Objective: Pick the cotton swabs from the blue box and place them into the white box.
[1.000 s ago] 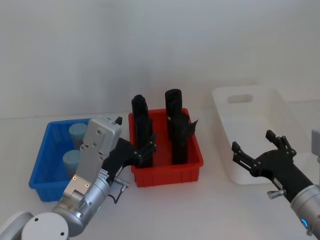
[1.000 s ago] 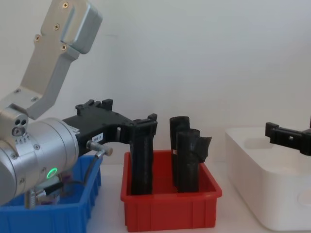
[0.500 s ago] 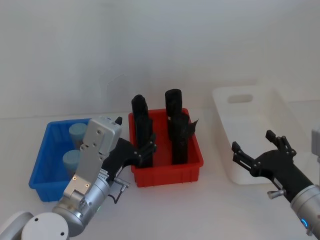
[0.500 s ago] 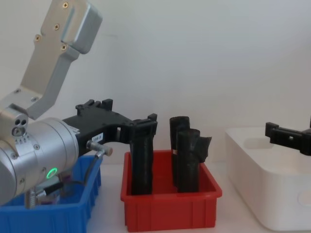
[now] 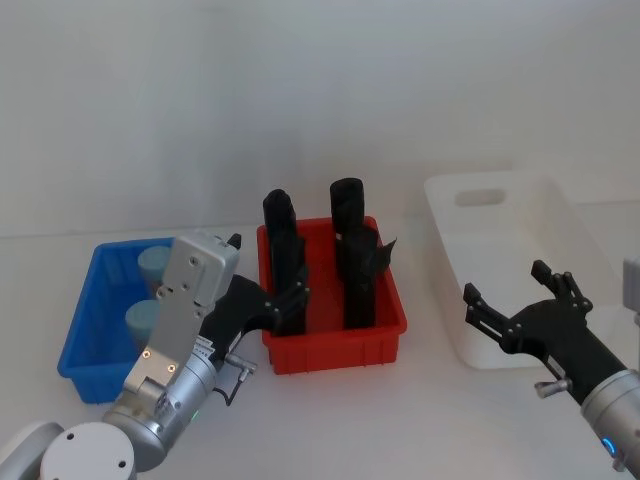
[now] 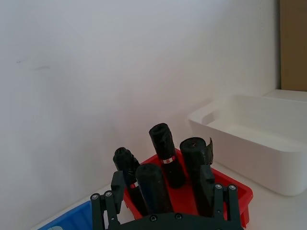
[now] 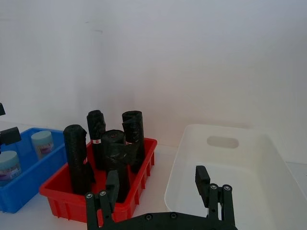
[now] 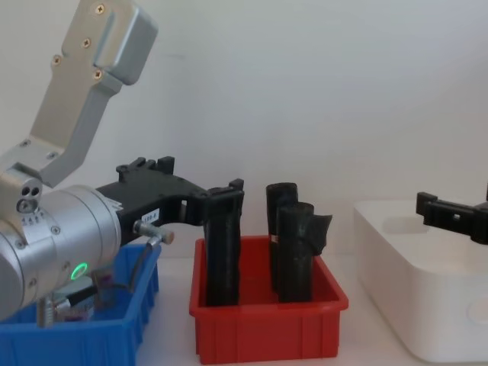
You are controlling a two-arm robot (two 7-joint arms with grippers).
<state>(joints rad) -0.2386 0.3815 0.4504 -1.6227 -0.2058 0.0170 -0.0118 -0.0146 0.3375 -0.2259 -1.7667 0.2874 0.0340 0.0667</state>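
Two cotton swabs (image 5: 143,318) stand upright in the blue box (image 5: 85,322), one behind the other, on the side nearest the red box (image 5: 335,347). Everything rests on a plain white bench (image 5: 420,425) set against a bare, pale wall (image 5: 300,100). The boxes run in a row: blue at the left, red in the middle, and the white box (image 5: 447,255) at the right. Each jar is short and clear, capped with a pale blue-grey lid, and the right wrist view shows a pinkish label band around the body. Four tall black rolls (image 5: 347,203) stand in the red box. The left hand (image 6: 162,173) hovers with its fingers spread wide and holding nothing, above the gap between the blue and red boxes at their near ends. The right hand (image 7: 157,173) is likewise spread and empty, low over the bench just in front of the white box's near wall.
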